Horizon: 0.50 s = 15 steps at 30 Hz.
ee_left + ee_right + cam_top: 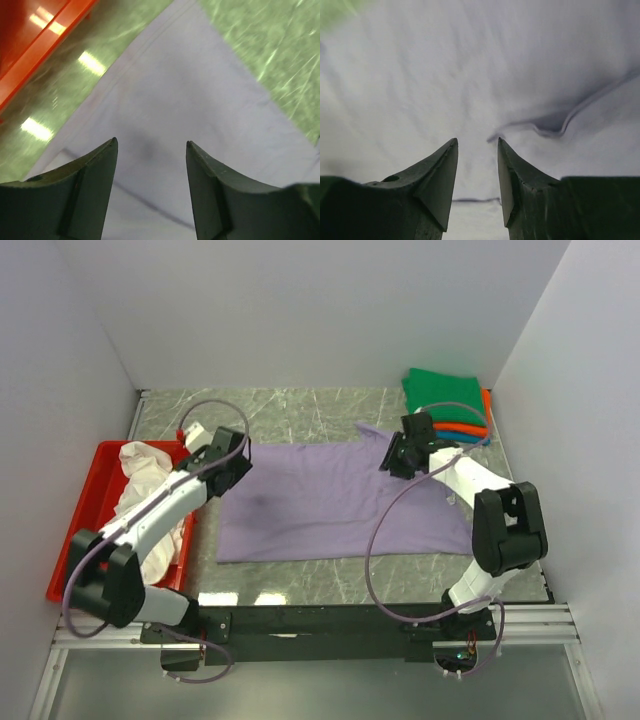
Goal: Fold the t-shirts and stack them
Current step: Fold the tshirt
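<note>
Two tools hover over the lavender t-shirt (330,505), which is spread flat on the surface (290,405). The left tool (151,142) has its fingers wide apart above the shirt's left edge, and the right tool (477,140) is narrowly parted near a crease. A white t-shirt (140,465) lies crumpled in the red tray (75,530). Far right, a folded green t-shirt (445,390) tops what seem to be an orange t-shirt (486,400) and a teal t-shirt (468,434).

We see a marbled grey-green table (300,405) boxed in by plain white walls: one along its left edge (60,360), one along the far edge (320,310), one along the right edge (580,390). Light is even and soft, with bright glare patches (270,597) on the polished top near the near edge. An aluminium rail (540,625) runs along that near edge.
</note>
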{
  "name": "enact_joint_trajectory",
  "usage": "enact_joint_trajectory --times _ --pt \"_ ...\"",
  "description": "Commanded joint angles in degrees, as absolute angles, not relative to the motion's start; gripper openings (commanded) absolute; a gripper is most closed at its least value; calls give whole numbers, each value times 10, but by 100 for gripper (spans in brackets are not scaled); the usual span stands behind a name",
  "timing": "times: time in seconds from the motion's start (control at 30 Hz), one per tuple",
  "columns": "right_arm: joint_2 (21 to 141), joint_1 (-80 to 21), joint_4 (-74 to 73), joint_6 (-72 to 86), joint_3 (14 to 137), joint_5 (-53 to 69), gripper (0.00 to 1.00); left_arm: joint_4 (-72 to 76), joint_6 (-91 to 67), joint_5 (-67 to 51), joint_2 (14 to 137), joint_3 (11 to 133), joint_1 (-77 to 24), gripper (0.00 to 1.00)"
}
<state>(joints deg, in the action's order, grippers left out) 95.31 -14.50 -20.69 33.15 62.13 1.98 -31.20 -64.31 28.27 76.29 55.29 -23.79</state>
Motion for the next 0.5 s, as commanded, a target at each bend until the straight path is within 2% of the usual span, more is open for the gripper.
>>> enact_joint_trajectory --times 0.0,0.2,0.47 --pt "917 -100 -186 339 675 65 44 -317 -612 292 827 647 -222 62" --pt "903 -48 -158 364 682 129 43 -351 -602 275 975 793 -181 50" --pt "927 -4 -138 378 706 178 43 -432 -601 283 1189 1009 -159 47"
